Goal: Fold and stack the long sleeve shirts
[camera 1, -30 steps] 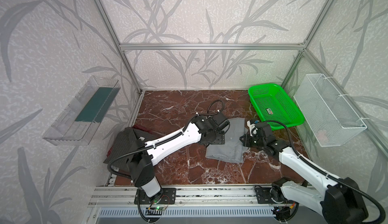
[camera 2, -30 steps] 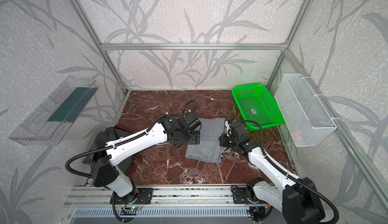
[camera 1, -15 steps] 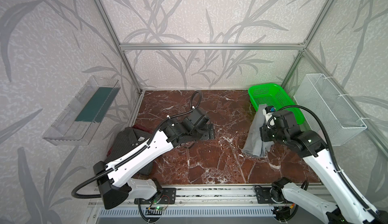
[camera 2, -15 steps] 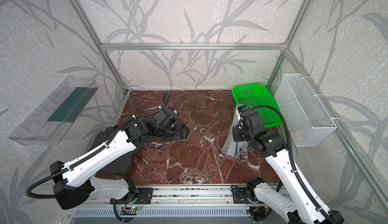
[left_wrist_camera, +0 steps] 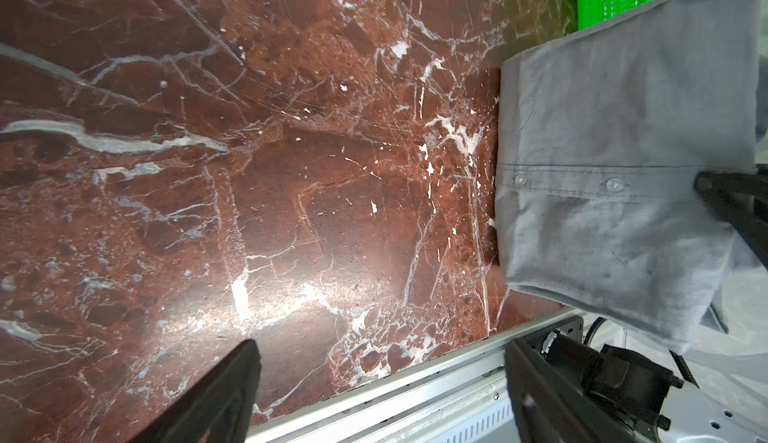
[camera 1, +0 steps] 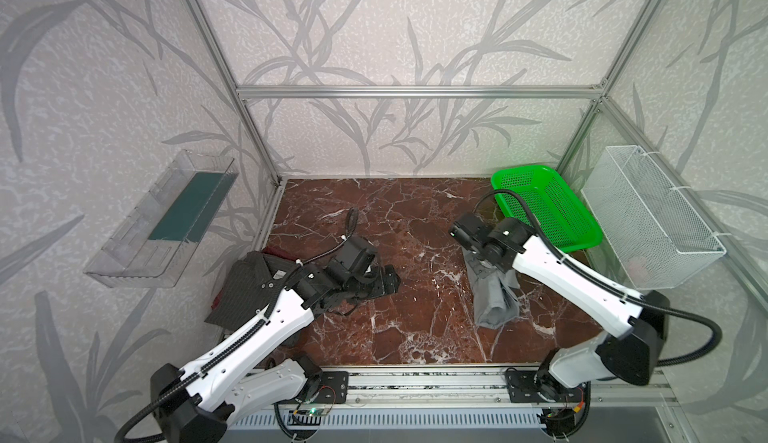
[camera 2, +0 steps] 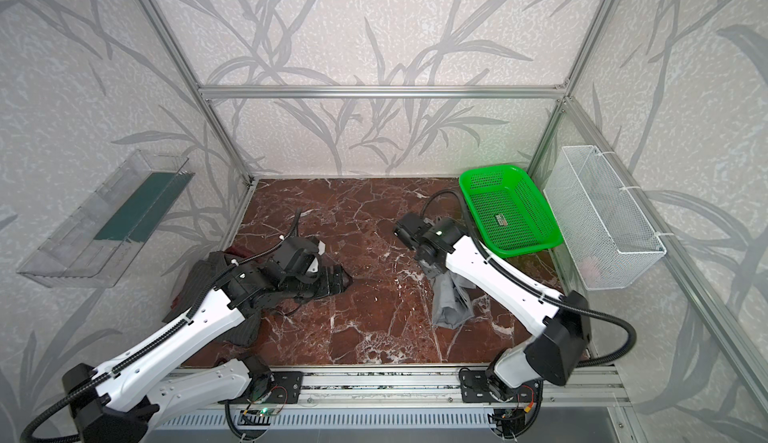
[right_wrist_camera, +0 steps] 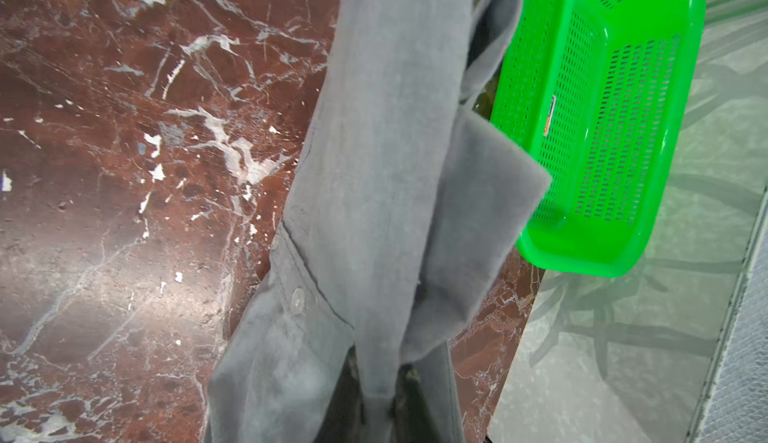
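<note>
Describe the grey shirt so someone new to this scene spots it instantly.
Find the green mesh basket at the far right corner of the red marble table. Just in front of it, the grey shirt hangs bunched from the right gripper. Unlike the dark pinstriped shirt lying at the left edge, it is plain pale grey and lifted.
</note>
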`<state>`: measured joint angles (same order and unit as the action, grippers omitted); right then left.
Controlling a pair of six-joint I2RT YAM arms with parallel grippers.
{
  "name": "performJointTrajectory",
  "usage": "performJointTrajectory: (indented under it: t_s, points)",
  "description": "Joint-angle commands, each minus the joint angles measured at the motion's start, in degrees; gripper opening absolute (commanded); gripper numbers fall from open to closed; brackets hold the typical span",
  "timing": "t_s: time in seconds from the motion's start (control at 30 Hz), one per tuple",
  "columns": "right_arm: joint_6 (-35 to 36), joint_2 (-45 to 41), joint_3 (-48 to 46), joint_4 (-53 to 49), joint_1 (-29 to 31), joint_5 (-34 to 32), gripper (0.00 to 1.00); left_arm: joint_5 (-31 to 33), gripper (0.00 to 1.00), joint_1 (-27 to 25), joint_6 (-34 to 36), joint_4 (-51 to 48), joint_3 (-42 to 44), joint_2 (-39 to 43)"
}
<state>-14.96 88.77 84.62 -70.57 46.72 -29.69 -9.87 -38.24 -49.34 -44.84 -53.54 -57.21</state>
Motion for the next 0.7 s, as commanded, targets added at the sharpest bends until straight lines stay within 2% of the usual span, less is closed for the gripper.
performJointTrajectory:
  t_s: [0.0, 0.27, 0.33, 0.57, 0.67]
  points:
    - [-4.88, 4.80, 6.01, -2.85, 4.74, -3.80, 0.00, -1.57, 0.92, 2.54, 1.95, -0.76, 2.02, 3.74]
    - [-11.52, 24.88, 21.00, -6.64, 15.20, -3.40, 0.00, -0.83, 0.91, 6.26, 2.67, -4.20, 5.69, 9.78]
    - [-12.30, 28.52, 24.80, -6.99, 16.81, -0.81, 0.00, 0.96, 0.90, 6.48, 2.46, -5.69, 5.95, 11.84]
    - [-15.37, 36.73, 31.66, -5.79, 21.17, 5.02, 0.00, 5.83, 0.88, 6.88, -0.37, -10.12, 9.65, 20.17]
    - [-16.10, 39.32, 34.57, -5.89, 22.69, 6.99, 0.07, 7.32, 0.88, 6.87, -1.96, -11.69, 11.05, 22.54]
